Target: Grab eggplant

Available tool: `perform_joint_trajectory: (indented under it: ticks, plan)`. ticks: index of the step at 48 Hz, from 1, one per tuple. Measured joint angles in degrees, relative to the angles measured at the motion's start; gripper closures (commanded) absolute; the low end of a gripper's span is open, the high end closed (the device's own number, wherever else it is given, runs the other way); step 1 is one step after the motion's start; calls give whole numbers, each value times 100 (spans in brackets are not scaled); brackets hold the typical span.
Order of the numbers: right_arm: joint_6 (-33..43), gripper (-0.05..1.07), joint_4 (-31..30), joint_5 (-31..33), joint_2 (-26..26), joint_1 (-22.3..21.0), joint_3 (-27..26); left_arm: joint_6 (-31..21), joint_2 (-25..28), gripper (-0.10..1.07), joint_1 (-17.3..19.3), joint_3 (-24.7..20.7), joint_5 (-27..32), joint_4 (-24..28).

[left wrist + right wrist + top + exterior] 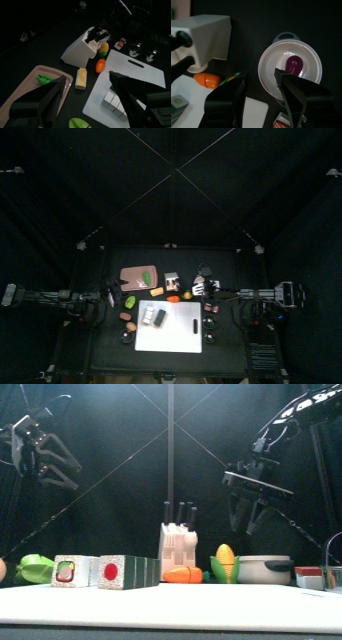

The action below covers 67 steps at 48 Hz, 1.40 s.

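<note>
The eggplant [294, 64] lies in a white bowl [271, 60] — right gripper [261, 92] hangs above it, jaws spread wide, empty. A knife block [201, 35] stands beside; left gripper [87, 97] hovers apart — open too.

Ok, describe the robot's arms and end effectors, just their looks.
Both arms are black, jointed, with exposed frames. The left end effector has two broad, flat black fingers with angular edges. The right end effector has the same matte black slab-like fingers. In the front view the right arm shows thin dark cables along its links.
</note>
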Motion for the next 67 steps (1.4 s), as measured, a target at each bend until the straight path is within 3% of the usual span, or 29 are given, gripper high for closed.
perform_joint_trajectory:
  ticks: [18, 32, 41, 67]
  plan:
    - [0, 21, 211, 149, 457, -325, 44, 0, 0, -3, 0, 0, -9, -9]
    - [-9, 16, 281, 264, 475, -343, 290, 0, 0, -3, 0, 18, 0, 0]
    - [0, 10, 316, 88, 606, -431, 334, 0, 0, -3, 9, 18, -9, 0]
    - [-44, 11, 325, -202, 1187, -703, 325, 0, 9, -3, 44, 18, -9, 0]
